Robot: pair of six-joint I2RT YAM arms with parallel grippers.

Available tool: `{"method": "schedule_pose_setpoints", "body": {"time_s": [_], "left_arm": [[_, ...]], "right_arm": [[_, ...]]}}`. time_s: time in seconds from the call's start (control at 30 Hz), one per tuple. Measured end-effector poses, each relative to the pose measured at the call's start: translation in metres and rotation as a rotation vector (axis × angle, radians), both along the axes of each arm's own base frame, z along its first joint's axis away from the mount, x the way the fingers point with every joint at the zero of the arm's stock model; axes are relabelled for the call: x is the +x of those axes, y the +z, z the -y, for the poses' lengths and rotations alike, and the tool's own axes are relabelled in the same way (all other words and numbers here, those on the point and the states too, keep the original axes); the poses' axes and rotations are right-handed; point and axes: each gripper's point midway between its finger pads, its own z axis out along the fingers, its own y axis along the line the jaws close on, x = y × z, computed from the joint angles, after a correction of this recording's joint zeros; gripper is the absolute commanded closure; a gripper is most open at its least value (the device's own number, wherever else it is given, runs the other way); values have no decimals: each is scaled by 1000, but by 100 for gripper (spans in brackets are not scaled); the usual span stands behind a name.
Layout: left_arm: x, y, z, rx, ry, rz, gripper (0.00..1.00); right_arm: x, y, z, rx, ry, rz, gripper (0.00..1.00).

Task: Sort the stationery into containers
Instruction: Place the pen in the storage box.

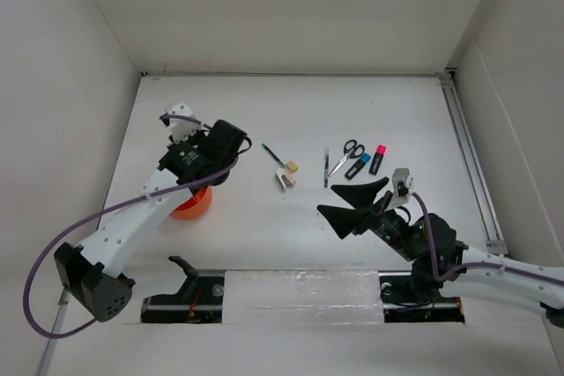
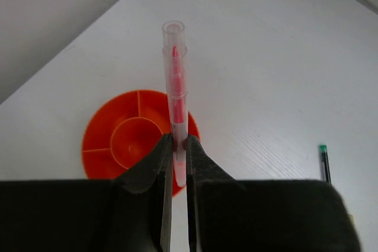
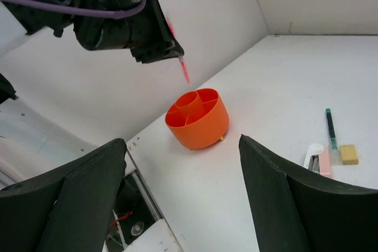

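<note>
My left gripper (image 2: 177, 153) is shut on a red pen (image 2: 176, 92), which hangs tip-down above the round orange cup (image 2: 115, 146) with its divided compartments. The right wrist view shows the pen (image 3: 184, 69) clear above the cup (image 3: 198, 121). From the top, the left arm covers part of the cup (image 1: 192, 206). My right gripper (image 1: 352, 204) is open and empty at mid-table. Beyond it lie black-handled scissors (image 1: 349, 151), a blue highlighter (image 1: 359, 165), a pink highlighter (image 1: 377, 158), a thin dark pen (image 1: 325, 167), a green-capped pen (image 1: 271, 155), a small yellow eraser and a small pink-and-white stapler.
White walls enclose the table on the left, back and right. A metal rail (image 1: 471, 165) runs along the right side. The arm bases and a taped strip (image 1: 300, 292) sit at the near edge. A purple cable (image 1: 53, 253) loops off the left arm.
</note>
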Motion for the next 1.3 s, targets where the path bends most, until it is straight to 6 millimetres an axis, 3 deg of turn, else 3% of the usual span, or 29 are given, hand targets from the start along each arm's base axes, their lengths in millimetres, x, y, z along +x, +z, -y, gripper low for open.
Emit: {"method": "schedule_pose_setpoints", "body": {"time_s": [0.13,0.23,0.33,0.6,0.83,1.3], "left_arm": [[4,14,-28,-27,62,44,100],[1,27,-67,-75,151,100,100],[-11,22,-91,-65,185,118,100],[-10,-14,-78,-36,34,50,100],[2,-12,-70,-31,-22,74,100],[12,-63,-63,4,-29,-87,100]], "right_arm": [[-1,-3,0,-11,2,7,15],[-2,-8,-1,-27,9,13,15],[-3,-10,-4,-41,21,21,15],[-6,-19,-10,-70,47,26,15],[-8,-24,-8,-71,53,27,15],[-14,-9,1,-17,68,54,15]]}}
